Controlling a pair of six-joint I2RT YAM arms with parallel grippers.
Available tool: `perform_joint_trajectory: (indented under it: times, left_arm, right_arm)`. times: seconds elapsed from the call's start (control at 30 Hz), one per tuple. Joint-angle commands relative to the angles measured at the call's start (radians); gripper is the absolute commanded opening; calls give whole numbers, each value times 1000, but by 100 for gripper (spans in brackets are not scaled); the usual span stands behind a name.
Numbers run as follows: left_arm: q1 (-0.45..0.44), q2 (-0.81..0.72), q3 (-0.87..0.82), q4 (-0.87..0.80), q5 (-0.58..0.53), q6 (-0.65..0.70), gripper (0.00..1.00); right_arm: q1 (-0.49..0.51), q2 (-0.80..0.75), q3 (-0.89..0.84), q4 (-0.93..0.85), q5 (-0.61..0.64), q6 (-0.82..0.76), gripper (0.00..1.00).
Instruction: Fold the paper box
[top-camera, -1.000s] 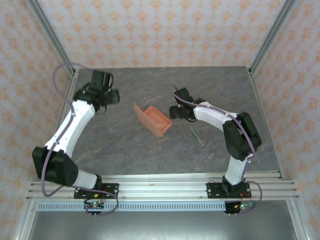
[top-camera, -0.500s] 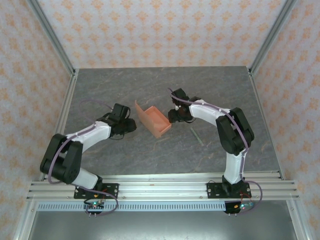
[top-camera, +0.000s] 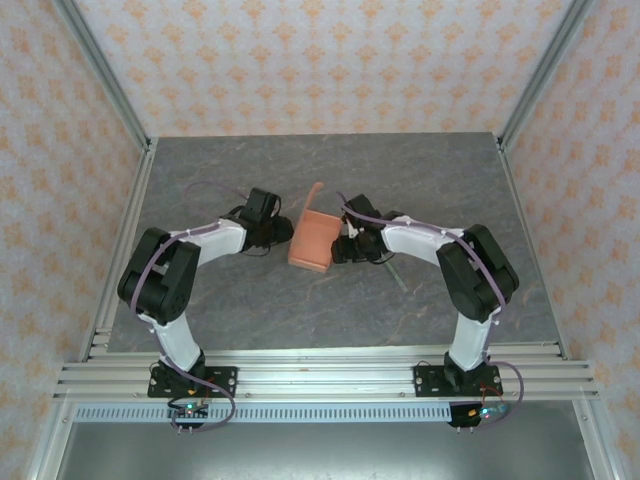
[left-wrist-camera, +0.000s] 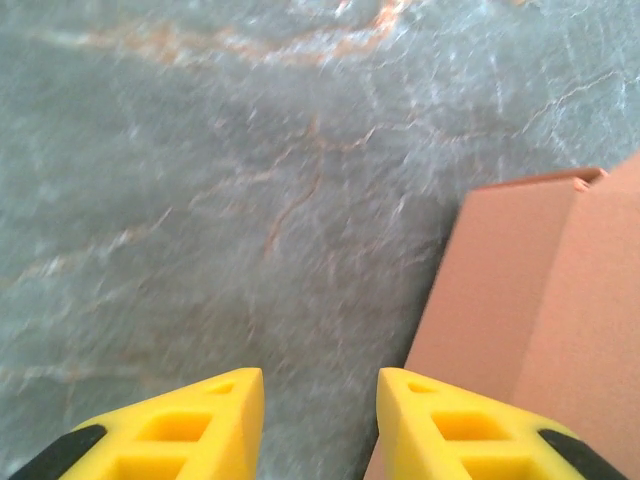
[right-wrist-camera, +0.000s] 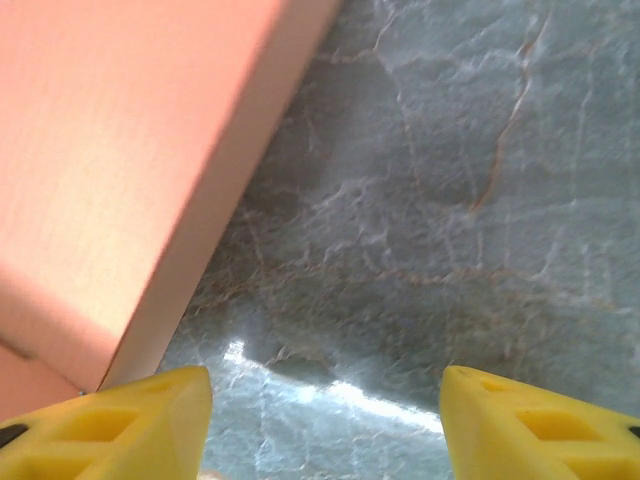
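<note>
The paper box (top-camera: 312, 240) is salmon-orange card, partly folded, in the middle of the table with one narrow flap sticking up at its far side. My left gripper (top-camera: 284, 232) is low at the box's left side. In the left wrist view it (left-wrist-camera: 320, 400) is open over bare table, and its right finger (left-wrist-camera: 450, 425) is against the box's edge (left-wrist-camera: 530, 300). My right gripper (top-camera: 341, 247) is at the box's right side. The right wrist view shows it (right-wrist-camera: 325, 400) wide open, with the box (right-wrist-camera: 120, 150) just beyond its left finger (right-wrist-camera: 140, 420). Nothing lies between either pair of fingers.
A thin grey stick (top-camera: 397, 273) lies on the dark marbled tabletop (top-camera: 250, 300) just right of my right gripper. Metal frame posts and patterned walls bound the table on the left, back and right.
My left arm swung from the far left across to the box's left side, its fingers narrowing. The box turned and tipped between the two grippers. My right gripper edged closer and narrowed slightly.
</note>
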Motion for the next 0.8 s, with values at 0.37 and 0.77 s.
perform_joint_trajectory:
  times: [0.37,0.77]
  left_arm:
    - [79,-13,96,-56,-181,103,41]
    - [36,-302,-326,30,-97,-9,43]
  right_arm:
    - [-147,-207,-44,35,13,-11,65]
    - [-246,63,177,122,-274,10,52]
